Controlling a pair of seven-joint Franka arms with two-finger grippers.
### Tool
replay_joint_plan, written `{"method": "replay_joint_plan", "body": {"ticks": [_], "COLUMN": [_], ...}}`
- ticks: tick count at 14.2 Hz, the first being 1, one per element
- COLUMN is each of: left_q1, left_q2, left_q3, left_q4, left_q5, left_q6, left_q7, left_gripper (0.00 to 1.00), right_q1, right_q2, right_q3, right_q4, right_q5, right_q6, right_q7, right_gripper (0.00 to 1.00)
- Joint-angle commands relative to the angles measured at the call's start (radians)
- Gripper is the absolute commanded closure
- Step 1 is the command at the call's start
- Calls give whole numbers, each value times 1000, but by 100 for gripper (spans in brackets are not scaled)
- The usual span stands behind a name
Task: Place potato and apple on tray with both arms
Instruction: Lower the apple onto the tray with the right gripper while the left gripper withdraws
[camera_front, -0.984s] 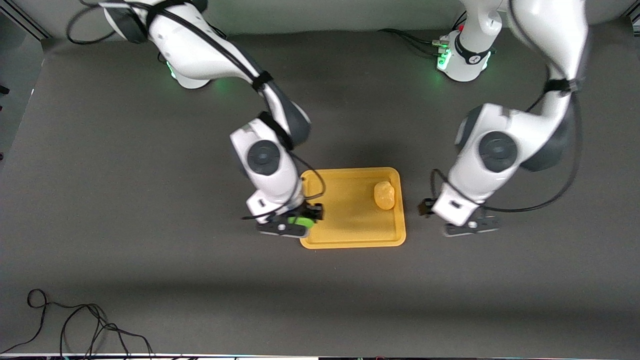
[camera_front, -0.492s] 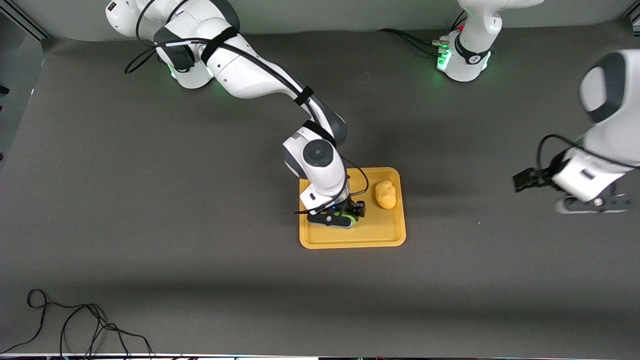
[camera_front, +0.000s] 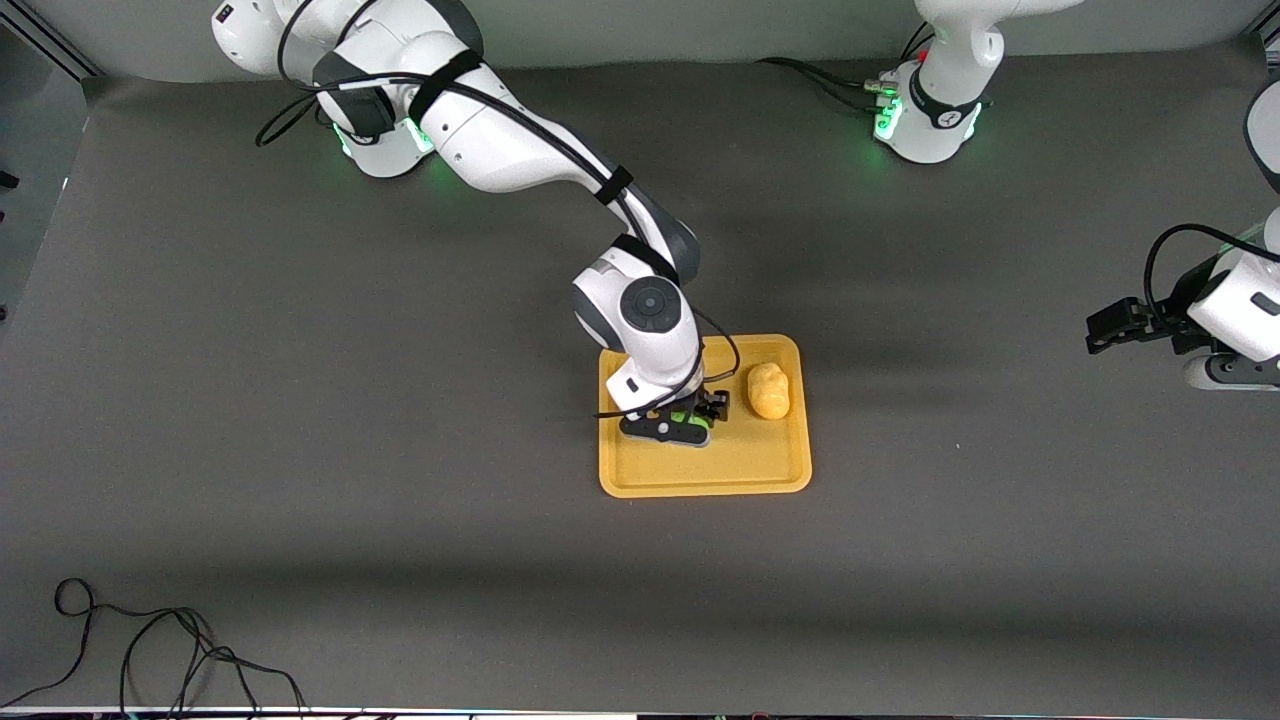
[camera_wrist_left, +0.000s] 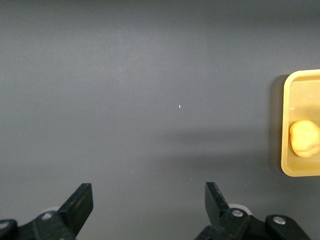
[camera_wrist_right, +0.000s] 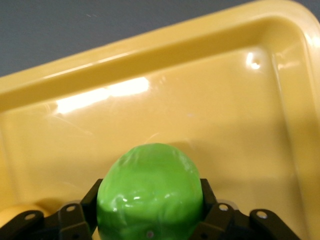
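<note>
The orange-yellow tray (camera_front: 770, 478) lies mid-table. The yellow-orange potato (camera_front: 769, 390) rests in the tray near the corner toward the left arm's end. It also shows in the left wrist view (camera_wrist_left: 305, 138), with the tray's rim (camera_wrist_left: 283, 130). My right gripper (camera_front: 680, 425) is over the tray's middle, shut on the green apple (camera_front: 692, 417). In the right wrist view the apple (camera_wrist_right: 150, 190) sits between the fingers just above the tray floor (camera_wrist_right: 225, 125). My left gripper (camera_wrist_left: 148, 210) is open and empty over bare table at the left arm's end (camera_front: 1215, 372).
The table is covered with a dark grey mat (camera_front: 300, 400). A black cable (camera_front: 150, 650) loops on it at the corner nearest the front camera, at the right arm's end. The arm bases (camera_front: 925, 110) glow green along the table's edge.
My right gripper carried the apple from beside the tray's edge to over its middle and lowered. My left arm swung away from the tray toward its end of the table.
</note>
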Motion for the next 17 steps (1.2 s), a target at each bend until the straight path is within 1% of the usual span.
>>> {"method": "replay_joint_plan", "body": {"ticks": [1, 2, 3, 5, 7, 8, 9, 10, 12, 14, 15, 16, 17], "left_q1": [7, 7, 7, 7, 7, 7, 5, 5, 5, 5, 5, 5, 5], "left_q2": [-25, -25, -25, -25, -25, -25, -25, -25, -36, -56, -64, -67, -70], "left_q3": [-2, -2, -2, -2, -2, -2, -2, -2, 0, 0, 0, 1, 1], "left_q4": [-21, -21, -21, -23, -23, -24, -24, -23, -23, -23, -20, -18, -18], "left_q5": [-4, -3, -3, -3, -3, -1, 0, 2, 3, 5, 5, 6, 6], "left_q6": [-8, -8, -8, -8, -8, -10, -8, -8, -10, -13, -25, -33, -34], "left_q7": [20, 20, 20, 20, 20, 18, 17, 17, 14, 3, 3, 3, 3], "left_gripper": [0, 0, 0, 0, 0, 0, 0, 0, 0, 0, 0, 0, 0], "right_q1": [10, 6, 4, 1, -5, -7, -16, -40, -98, -158, -210, -249, -272], "right_q2": [2, -8, -8, -14, -67, -101, -142, -205, -367, -516, -575, -618, -647], "right_q3": [-12, -12, -14, -14, -19, -22, -23, -23, -23, -25, -25, -25, -28], "right_q4": [-9, -9, -11, -8, -24, -34, -44, -78, -217, -372, -424, -455, -471], "right_q5": [10, 10, 7, 8, 13, 14, 16, 17, 19, 19, 19, 17, 17], "right_q6": [-5, -6, -5, -5, -18, -56, -86, -113, -134, -134, -134, -143, -182], "right_q7": [38, 35, 35, 33, 27, 25, 27, 41, 19, -115, -173, -207, -243], "right_gripper": [18, 11, 0, 0, 0, 0, 0, 0, 0, 0, 0, 0, 0]}}
